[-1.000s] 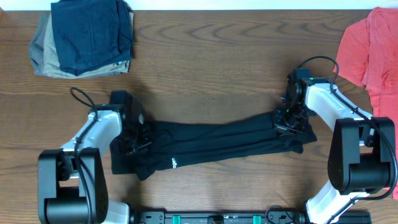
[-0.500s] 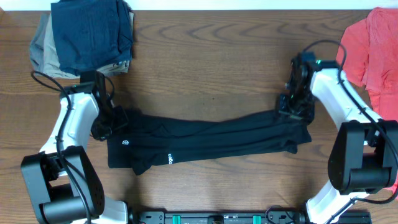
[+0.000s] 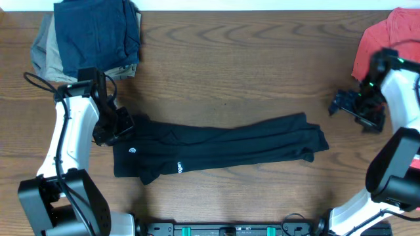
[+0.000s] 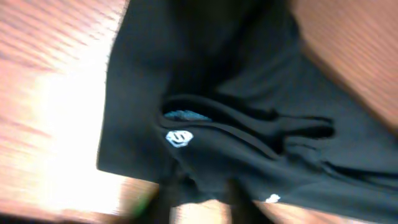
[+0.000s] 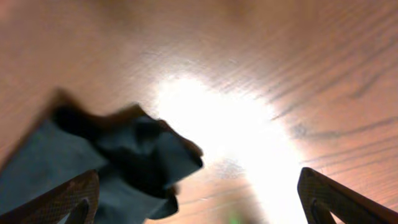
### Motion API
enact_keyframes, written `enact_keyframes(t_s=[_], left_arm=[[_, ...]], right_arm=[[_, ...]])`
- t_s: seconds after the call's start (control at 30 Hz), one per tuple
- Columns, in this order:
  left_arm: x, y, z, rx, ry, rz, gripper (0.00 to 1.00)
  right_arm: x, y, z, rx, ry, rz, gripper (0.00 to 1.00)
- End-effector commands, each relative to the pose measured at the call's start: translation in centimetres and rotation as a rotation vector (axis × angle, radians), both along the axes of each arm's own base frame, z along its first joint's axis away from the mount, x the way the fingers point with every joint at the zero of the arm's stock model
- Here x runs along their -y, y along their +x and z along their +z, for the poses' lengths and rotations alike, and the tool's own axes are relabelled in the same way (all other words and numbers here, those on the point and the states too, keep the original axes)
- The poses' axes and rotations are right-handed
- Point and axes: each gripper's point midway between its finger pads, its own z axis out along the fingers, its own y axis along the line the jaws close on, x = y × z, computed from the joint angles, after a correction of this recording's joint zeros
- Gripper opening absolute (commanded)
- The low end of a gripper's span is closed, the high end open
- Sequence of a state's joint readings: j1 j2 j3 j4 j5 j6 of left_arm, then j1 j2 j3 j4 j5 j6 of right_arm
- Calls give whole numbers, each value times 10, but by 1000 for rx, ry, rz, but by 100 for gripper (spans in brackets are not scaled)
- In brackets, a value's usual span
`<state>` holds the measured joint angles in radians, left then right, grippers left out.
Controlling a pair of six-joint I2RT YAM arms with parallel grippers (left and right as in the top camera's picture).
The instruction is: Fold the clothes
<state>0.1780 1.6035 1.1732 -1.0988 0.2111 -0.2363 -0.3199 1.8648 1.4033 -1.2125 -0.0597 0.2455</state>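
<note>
Because the large black thin-fabric shirt [image 3: 223,147] lies as a long narrow band, left to right across the wooden table [image 3: 230,72], each arm faces one end: the left gripper [image 3: 120,129] sits at the left end, its grip too blurred to tell; the right gripper [image 3: 341,105], spread and empty, hangs near the right end, apart from it

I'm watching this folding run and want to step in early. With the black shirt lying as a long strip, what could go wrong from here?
The black shirt has a crumpled right end, plain in the right wrist view; folding over it may set an uneven edge. The left gripper sits at the shirt's left corner; whether it grips is unclear, and lifting could drag the strip askew. The open right gripper hangs near the coral-red shirt and could snag it.
</note>
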Motion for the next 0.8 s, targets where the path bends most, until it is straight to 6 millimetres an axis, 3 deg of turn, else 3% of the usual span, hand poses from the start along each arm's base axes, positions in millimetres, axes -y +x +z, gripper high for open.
enact_keyframes(t_s=[0.0, 0.07, 0.1, 0.3, 0.5, 0.77], left_arm=[[10, 6, 9, 36, -61, 5, 79], [10, 6, 9, 37, -60, 5, 93], [10, 6, 9, 36, -60, 5, 95], [10, 4, 9, 28, -62, 5, 96], [10, 5, 9, 30, -62, 5, 96], [10, 5, 9, 32, -61, 5, 96]], right_arm=[[-27, -4, -7, 73, 219, 86, 99], [-38, -6, -15, 113, 302, 128, 99], [-42, -8, -20, 121, 320, 140, 99], [-54, -24, -45, 108, 358, 140, 99], [-81, -37, -64, 118, 443, 148, 99], [-108, -59, -73, 51, 487, 194, 96]])
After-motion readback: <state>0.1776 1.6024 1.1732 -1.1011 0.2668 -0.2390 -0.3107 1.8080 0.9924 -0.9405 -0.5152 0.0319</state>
